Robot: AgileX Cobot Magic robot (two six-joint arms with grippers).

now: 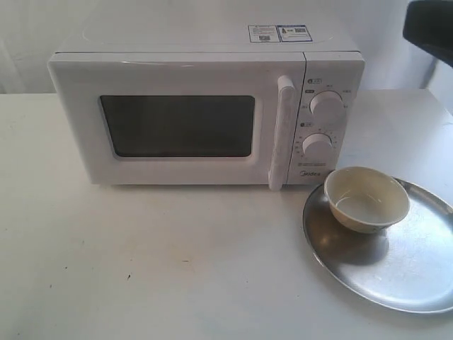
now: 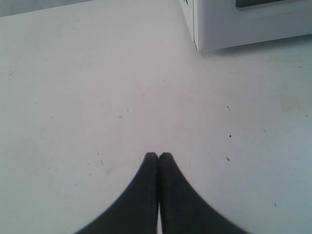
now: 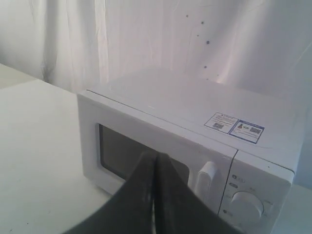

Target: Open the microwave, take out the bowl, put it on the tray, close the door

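From the exterior view I count one microwave on the white table. Its one door is shut flush, and its one tall bar handle stands upright beside the control panel. The panel carries two round knobs, an upper knob and a lower knob. Two stickers lie side by side on the top. In front of the microwave's right end lies one silver tray, cut off by the picture's right edge. One cream bowl sits upright on it, near the rim closest to the microwave. One dark blurred shape cuts into the upper right corner; I cannot tell what part it is.

In the left wrist view, my left gripper hangs over bare table. Its two dark fingers are pressed together tip to tip and hold nothing. One lower corner of the microwave shows beyond it, well apart from the tips.

In the right wrist view, my right gripper is also pinched closed and empty, its two fingers meeting along a thin seam. It only overlaps the closed door's dark window in this view; it is well clear of it. Here I again count one handle and two stickers, but only one knob shows whole.
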